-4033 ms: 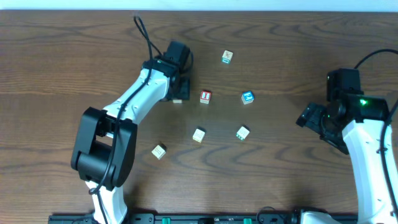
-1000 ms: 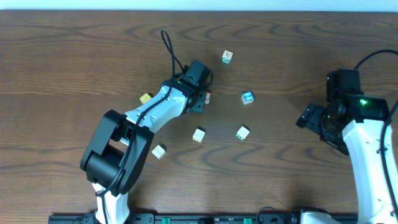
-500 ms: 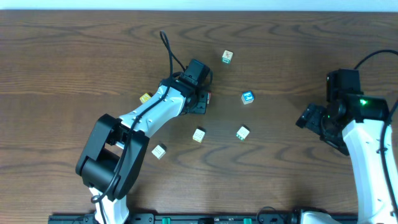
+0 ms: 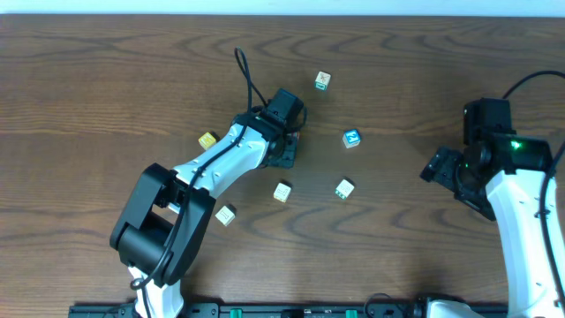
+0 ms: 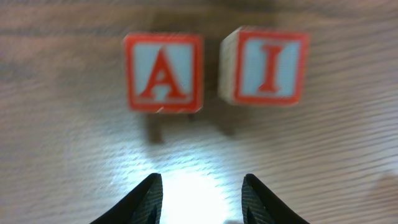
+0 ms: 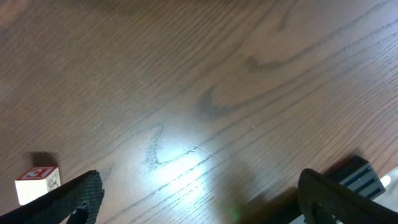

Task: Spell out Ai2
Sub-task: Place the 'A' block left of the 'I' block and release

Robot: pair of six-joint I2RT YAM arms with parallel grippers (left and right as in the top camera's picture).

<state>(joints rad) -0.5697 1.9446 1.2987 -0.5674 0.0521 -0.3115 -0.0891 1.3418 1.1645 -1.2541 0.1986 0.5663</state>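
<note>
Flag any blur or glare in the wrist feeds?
Left wrist: A cube and I cube are soft but legible; glare on the table between the fingers of the left end effector. Right wrist: similar glare patch mid-frame, far wood blurred. Overhead: sharp, evenly lit.

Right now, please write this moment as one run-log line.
left claw: open, empty | A cube, I cube: side by side, small gap | 2 cube: apart, not in row | right claw: open, empty

i work over a dark brown wood-grain table (image 4: 88, 106), a pale strip (image 4: 282, 5) along its far edge and a bright glare (image 5: 189, 190) on the grain below me.
</note>
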